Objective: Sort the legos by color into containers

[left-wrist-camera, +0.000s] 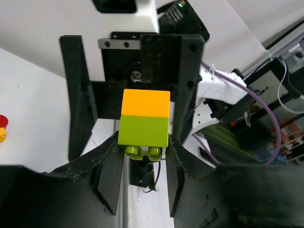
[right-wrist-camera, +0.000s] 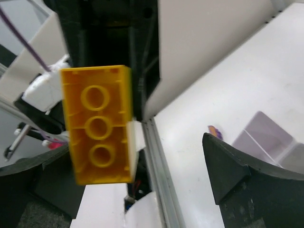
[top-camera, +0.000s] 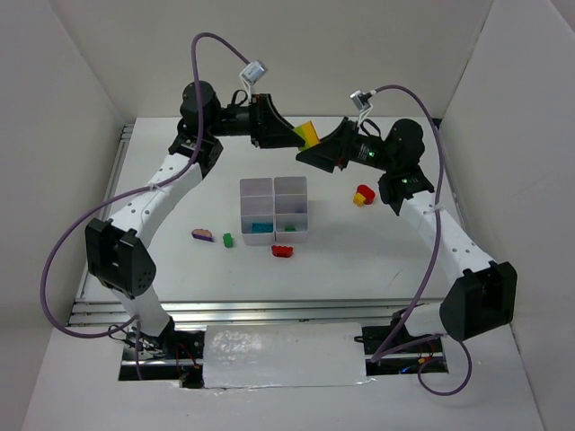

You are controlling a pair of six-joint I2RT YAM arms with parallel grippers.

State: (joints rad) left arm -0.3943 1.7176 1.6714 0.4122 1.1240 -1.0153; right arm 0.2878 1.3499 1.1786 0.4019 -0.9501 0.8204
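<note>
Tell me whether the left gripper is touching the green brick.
Touching. The left wrist view shows the left gripper pinching the green brick on both sides.

Bright even light, blurry wrist close-ups

The white surface carries the six-compartment container block. Loose on it: a purple brick and green brick side by side at left, a red brick just beside the block, and apparently a red-and-yellow pair at right.
</note>
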